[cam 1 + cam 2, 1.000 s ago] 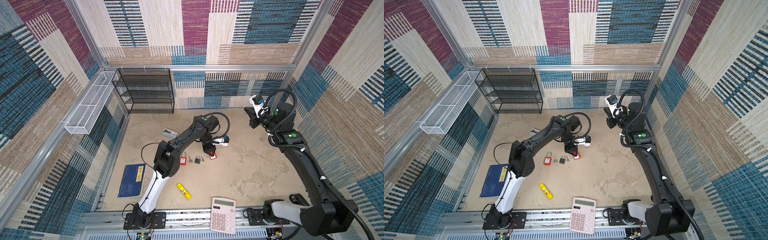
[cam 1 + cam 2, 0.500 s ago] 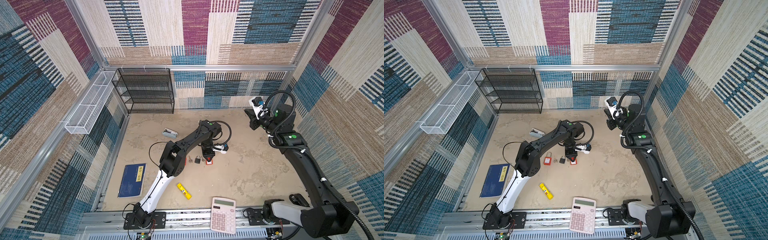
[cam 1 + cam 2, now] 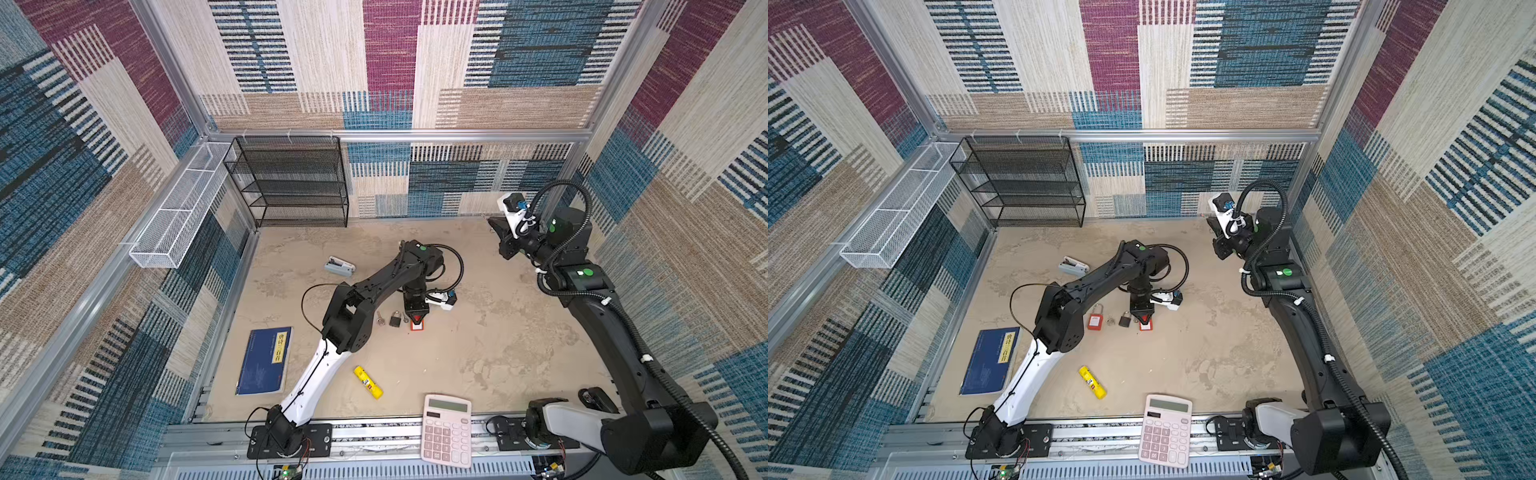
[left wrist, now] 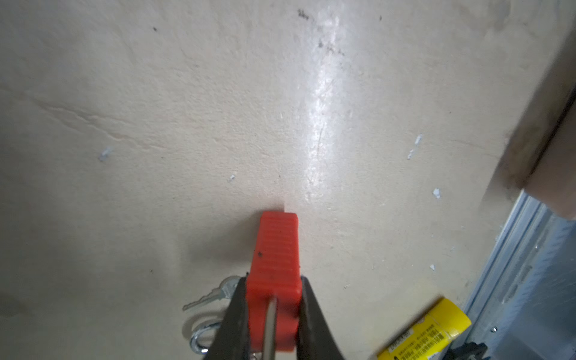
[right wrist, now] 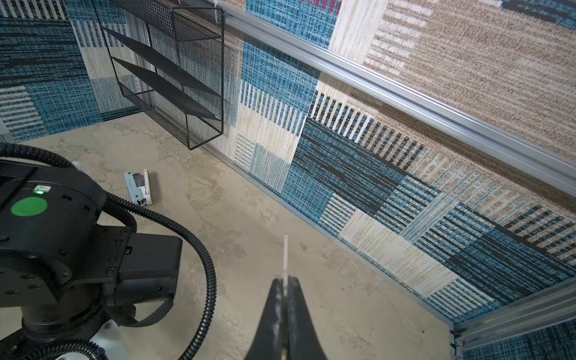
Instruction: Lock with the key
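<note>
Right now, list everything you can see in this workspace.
rack: one, black, back wall.
basket: one, white, left wall.
stapler: one, pale blue, behind centre.
book: one, blue, front left.
tube: one, yellow, front centre.
calculator: one, pink, front edge.
loose red lock: one, red, mid table.
black lock: one, black, mid table.
keys: two, silver, one on each side of black lock.
held red lock: one, red, right of black lock.
left gripper: one, black, shut on held red lock.
right gripper: one, black, shut, back right.

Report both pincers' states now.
Left pincer: shut on red ribbed plastic block.
Right pincer: shut on thin white strip, identity unclear.
</note>
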Available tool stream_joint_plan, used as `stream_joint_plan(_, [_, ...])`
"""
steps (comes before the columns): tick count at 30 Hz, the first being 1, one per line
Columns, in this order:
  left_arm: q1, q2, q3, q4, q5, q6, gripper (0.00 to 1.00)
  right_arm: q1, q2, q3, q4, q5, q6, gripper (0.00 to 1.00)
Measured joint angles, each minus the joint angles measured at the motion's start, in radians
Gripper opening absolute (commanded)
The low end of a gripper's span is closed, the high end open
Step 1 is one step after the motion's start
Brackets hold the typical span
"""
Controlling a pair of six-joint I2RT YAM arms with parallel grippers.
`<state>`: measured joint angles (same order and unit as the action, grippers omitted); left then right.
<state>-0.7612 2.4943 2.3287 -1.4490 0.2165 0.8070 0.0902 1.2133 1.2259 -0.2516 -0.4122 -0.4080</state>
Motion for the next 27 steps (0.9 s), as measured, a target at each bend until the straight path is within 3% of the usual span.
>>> stream_joint_plan(13, [0.000,0.026,0.069,0.024,-0.056,-0.001,0.56,0.000,0.000,0.000,0.000,-0.005,0.000,0.00])
stream_joint_plan(19, [0.000,0.026,0.090,0.025,-0.060,-0.001,0.66,0.000,0.000,0.000,0.000,-0.006,0.000,0.00])
stream_joint_plan(21, [0.000,0.026,0.099,0.028,-0.064,-0.002,0.75,0.000,0.000,0.000,0.000,-0.007,0.000,0.00])
stream_joint_plan(27, [0.000,0.023,0.124,0.042,-0.083,-0.007,0.76,0.000,-0.001,0.000,-0.001,-0.006,0.000,0.00])
